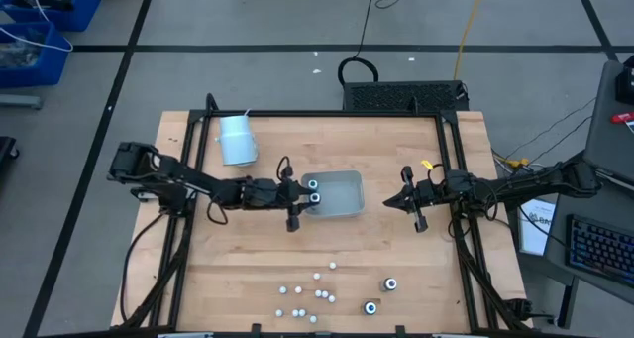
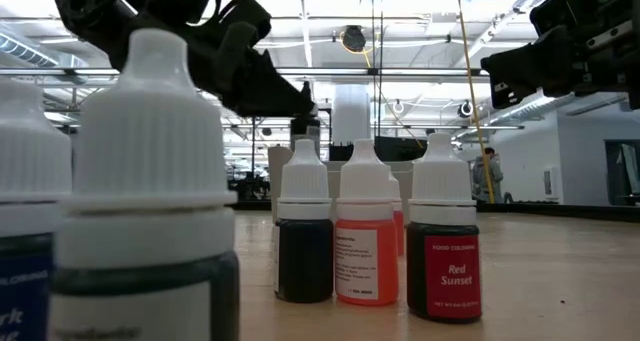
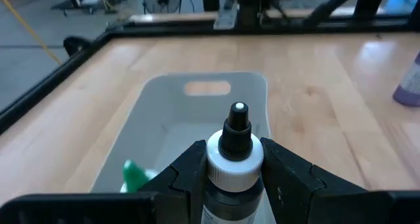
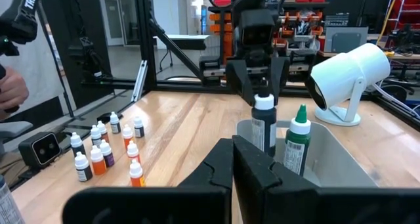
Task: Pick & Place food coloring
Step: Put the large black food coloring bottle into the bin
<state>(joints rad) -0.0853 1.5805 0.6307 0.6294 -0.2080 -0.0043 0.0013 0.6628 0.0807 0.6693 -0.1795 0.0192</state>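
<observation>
L gripper (image 3: 236, 168) is clamped on a dark bottle (image 3: 235, 158), one finger (image 3: 187, 168) on each side of its white collar, jaws roughly half apart. The bottle is upright with a black nozzle tip, no white cap on it. It hangs over the near end of the grey tray (image 1: 342, 207), at the tray's left edge in the high view. R wrist view shows the same grip from the front: bottle (image 4: 264, 122) hanging from the L gripper (image 4: 261, 86) above the tray (image 4: 341, 159). Whether its base touches the tray floor can't be told.

Inside the tray stands a green bottle (image 4: 296, 145) w/ a green tip, upright, just beside the held one.

R gripper (image 1: 407, 201) is to the right of the tray, apart from it, fingers (image 4: 256, 165) pressed together, holding nothing.

Other bottles (image 1: 315, 295) sit in a loose cluster near the table's front edge, well apart from the tray; two darker ones (image 1: 390, 284) lie to the right of the cluster. In the low view, white-capped ones stand upright: dark, orange (image 2: 366, 236), and one labelled Red Sunset (image 2: 443, 251).

A white lamp stands on the table (image 1: 396, 150) toward the far left.
</observation>
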